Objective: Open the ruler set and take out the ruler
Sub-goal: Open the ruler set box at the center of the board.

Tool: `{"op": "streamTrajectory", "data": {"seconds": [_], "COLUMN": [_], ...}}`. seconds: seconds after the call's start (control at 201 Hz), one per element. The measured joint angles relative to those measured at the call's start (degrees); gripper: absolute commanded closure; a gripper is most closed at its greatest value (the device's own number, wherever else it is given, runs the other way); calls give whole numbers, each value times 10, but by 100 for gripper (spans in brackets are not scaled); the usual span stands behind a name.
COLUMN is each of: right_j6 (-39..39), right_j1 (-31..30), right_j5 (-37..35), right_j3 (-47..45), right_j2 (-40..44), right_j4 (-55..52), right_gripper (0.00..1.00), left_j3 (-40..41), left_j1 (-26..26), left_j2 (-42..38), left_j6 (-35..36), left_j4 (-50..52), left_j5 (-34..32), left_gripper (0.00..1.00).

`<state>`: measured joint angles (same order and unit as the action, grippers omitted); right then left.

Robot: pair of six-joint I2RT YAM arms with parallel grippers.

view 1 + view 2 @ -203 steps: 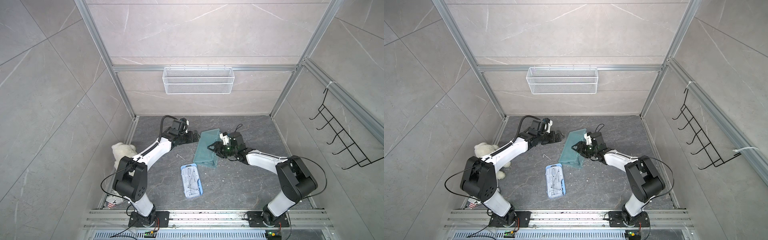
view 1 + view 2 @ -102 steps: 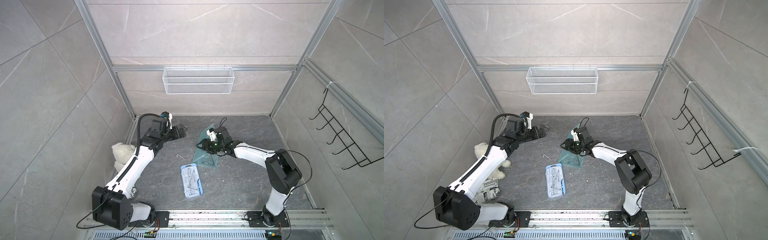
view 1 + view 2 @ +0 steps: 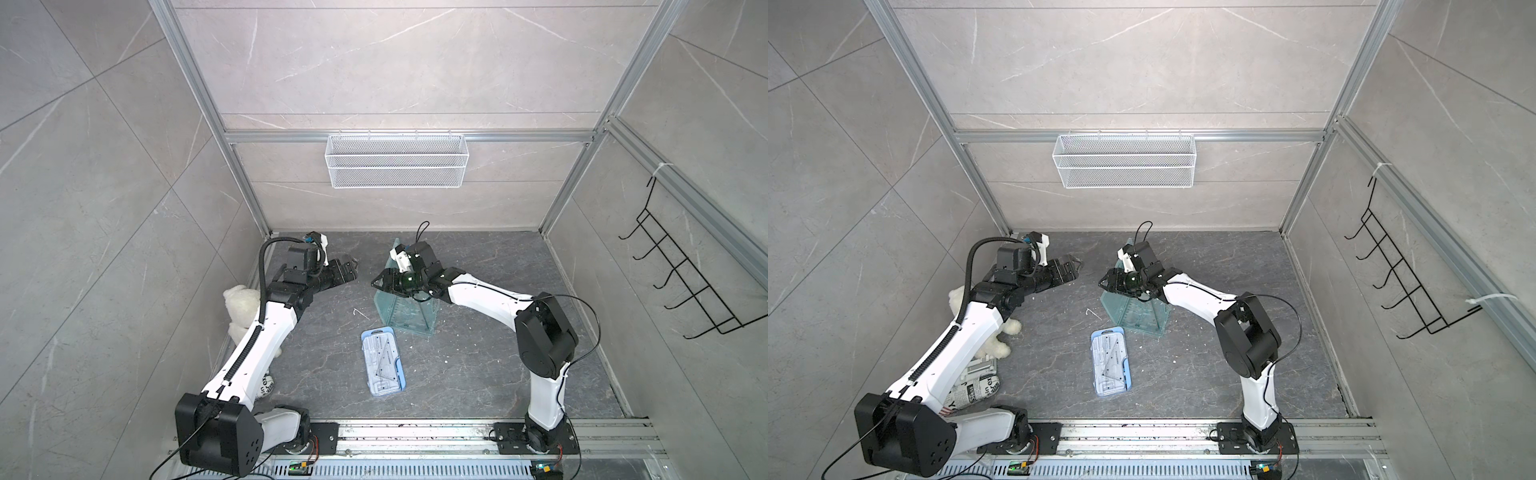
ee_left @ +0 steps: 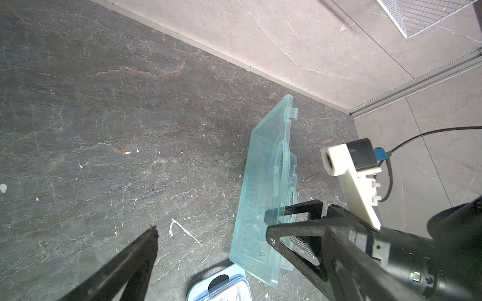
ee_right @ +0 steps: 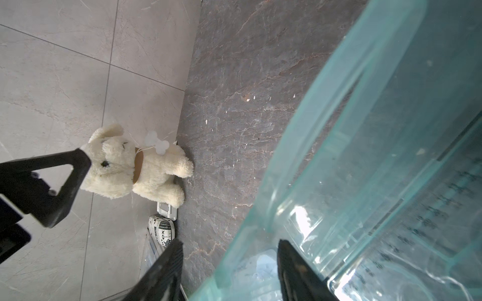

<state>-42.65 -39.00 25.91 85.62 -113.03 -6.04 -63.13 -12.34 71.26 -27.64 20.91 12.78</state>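
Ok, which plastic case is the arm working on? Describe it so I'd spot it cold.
Start at the white wire basket on the back wall and drop to the dark floor. There stands a see-through teal case, propped up on edge with the right gripper at its top. The blue-rimmed case nearby lies flat.

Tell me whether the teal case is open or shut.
Open. In both top views the teal case stands with its halves spread like a tent; the left wrist view shows a gap between them.
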Motion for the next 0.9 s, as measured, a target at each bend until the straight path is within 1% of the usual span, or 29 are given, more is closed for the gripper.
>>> {"op": "streamTrajectory", "data": {"seconds": [0.279,0.612,0.776,0.896], "right_j6": [18,61,92,130], "right_j1": [0,0,3,9], "right_j5": [5,55,44,-2], "right_j3": [4,3,-10,-28], "right_j2": [-8,1,43,100], "right_j4": [-5,19,6,-39], "right_gripper": [37,31,32,34], "left_j3": [0,0,-23,-51], "left_j1": [5,5,5,-1], "left_j2": [-5,-4,8,26], "left_j6": [5,12,38,65], "left_j4": [7,10,38,52], "left_j5": [14,30,56,75], "left_gripper": [1,0,0,0]}}
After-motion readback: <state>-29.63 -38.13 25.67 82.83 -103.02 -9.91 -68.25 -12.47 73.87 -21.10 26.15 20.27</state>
